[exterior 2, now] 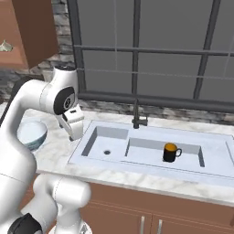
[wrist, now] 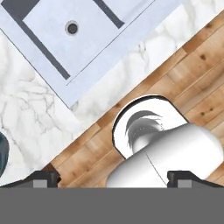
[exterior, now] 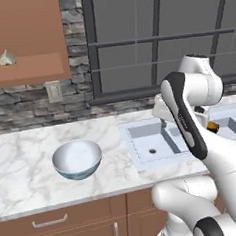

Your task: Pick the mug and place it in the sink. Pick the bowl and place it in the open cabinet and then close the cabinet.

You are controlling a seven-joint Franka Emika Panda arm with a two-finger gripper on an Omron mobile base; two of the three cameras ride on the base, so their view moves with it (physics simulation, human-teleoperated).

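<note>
A marble counter (exterior: 23,162) runs under a big dark-framed window (exterior 2: 151,50) and a strip of stone wall, with wooden base cabinets below. The mug (exterior 2: 170,152) already stands upright in the right basin of the sink (exterior 2: 215,157), at centre right of the right base view, so the bowl looks like the next job.

The bowl (exterior: 77,159) sits on the counter at centre left of the left base view, well apart from the sink's left edge. In the hand view the gripper (wrist: 113,178) looks down over the counter's front edge and the sink's left basin; its two tips stand at the bottom corners, spread as wide as they go, with nothing between them. A dark teal sliver at that view's left edge is probably the bowl's rim, so the bowl lies off to that side of the hand, on the far side from the sink. In the right base view the bowl peeks out at centre left behind the arm.

The cabinet (exterior: 31,69) hangs in the upper left of the left base view, above and left of the bowl, with a small pale lump (exterior: 6,58) on its shelf.

The bowl is round, light blue-grey outside, whitish inside, upright and empty; being round it has no long axis, and its rim seems the part to grip
</note>
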